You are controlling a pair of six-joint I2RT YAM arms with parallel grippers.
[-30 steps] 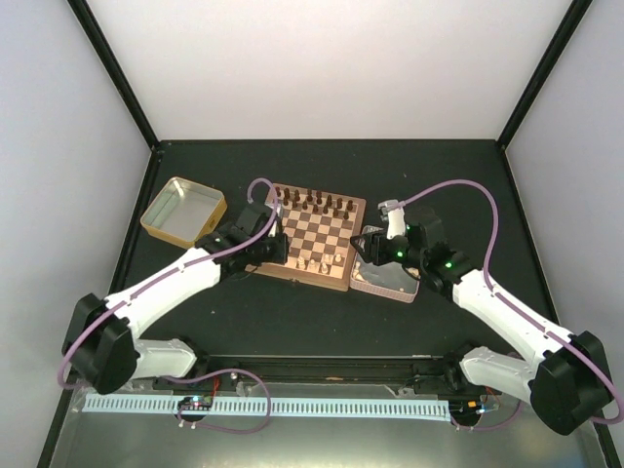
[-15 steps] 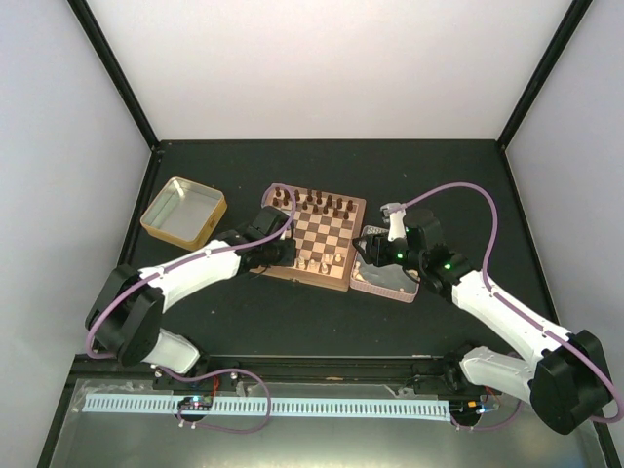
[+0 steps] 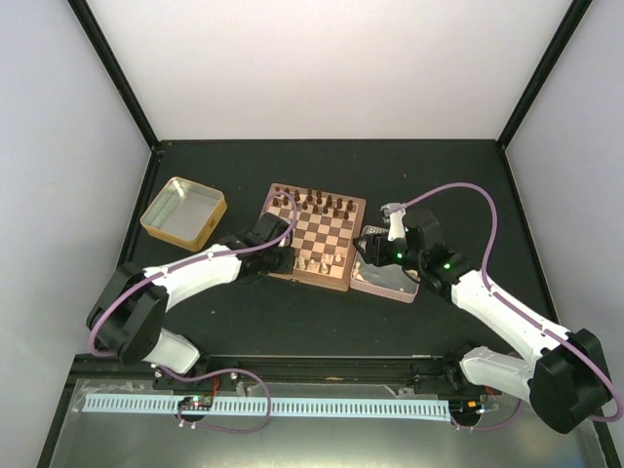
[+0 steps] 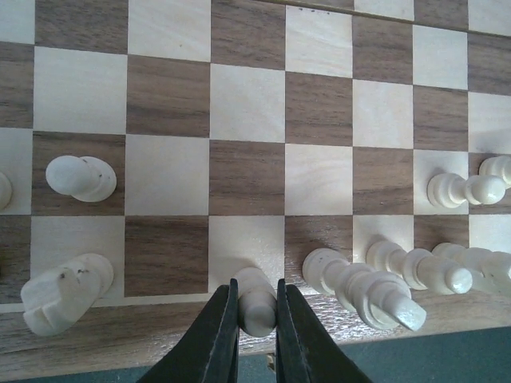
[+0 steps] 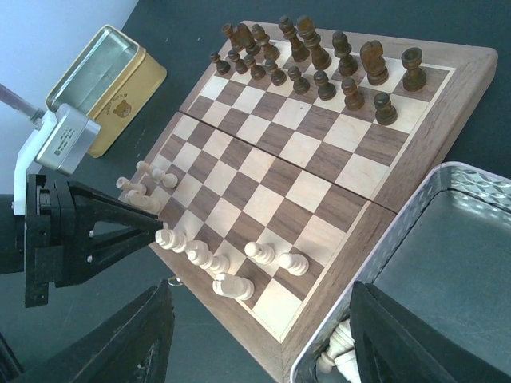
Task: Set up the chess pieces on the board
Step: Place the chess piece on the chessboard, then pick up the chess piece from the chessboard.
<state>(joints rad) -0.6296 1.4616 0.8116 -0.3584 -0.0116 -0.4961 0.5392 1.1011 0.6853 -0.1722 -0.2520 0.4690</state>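
Left end effector clamped shut on a light tan chess piece at the near row of the board.
Within the last second the left arm swung in from the board's left corner, so the piece now looks ready to set down. Other light pieces crowd one side; the other side has a free square. The right end effector hangs wide open over the silver tin, well apart.
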